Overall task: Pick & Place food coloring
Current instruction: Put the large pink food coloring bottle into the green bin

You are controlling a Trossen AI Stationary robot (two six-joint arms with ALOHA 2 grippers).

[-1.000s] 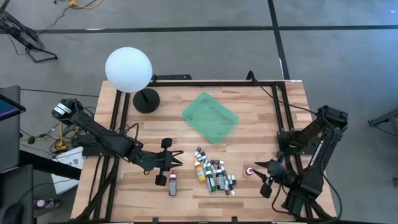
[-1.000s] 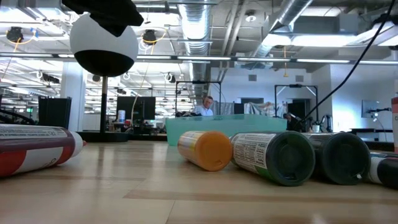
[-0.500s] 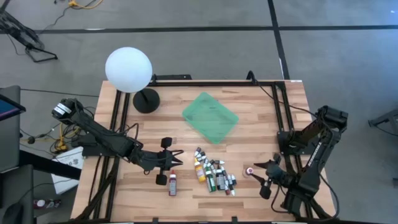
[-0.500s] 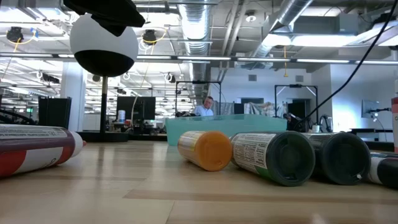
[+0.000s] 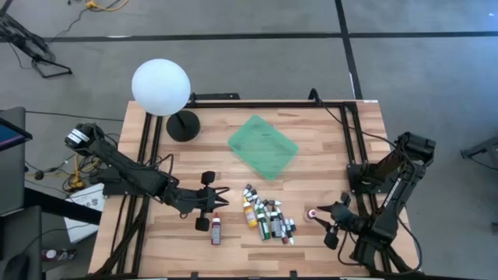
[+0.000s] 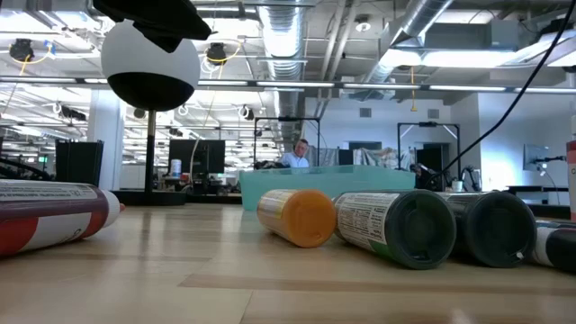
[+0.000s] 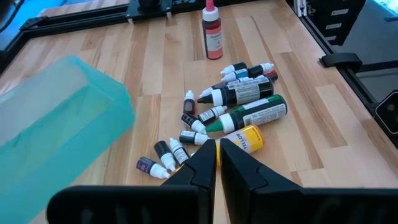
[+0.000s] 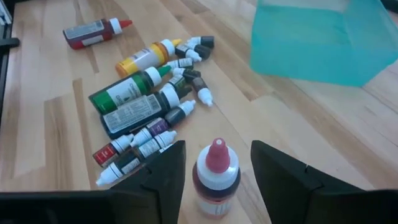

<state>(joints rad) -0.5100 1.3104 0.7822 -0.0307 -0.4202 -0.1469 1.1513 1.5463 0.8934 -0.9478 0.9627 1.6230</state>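
The food coloring is a heap of small bottles lying on their sides on the wooden table, also seen in the left wrist view and the right wrist view. One small pink-capped bottle stands upright apart from the heap. My right gripper is open, with one finger on each side of this bottle and a gap to it on both sides. A red bottle lies alone near my left gripper, which is shut and holds nothing.
A flat green tray rests on the table beyond the heap. A white globe lamp on a black base stands at the far left corner. Black frame rails run along the table's sides. Bare wood lies between the heap and the tray.
My right gripper has crept a little toward the upright pink-capped bottle and has stayed open. The bottles and tray have kept their places.
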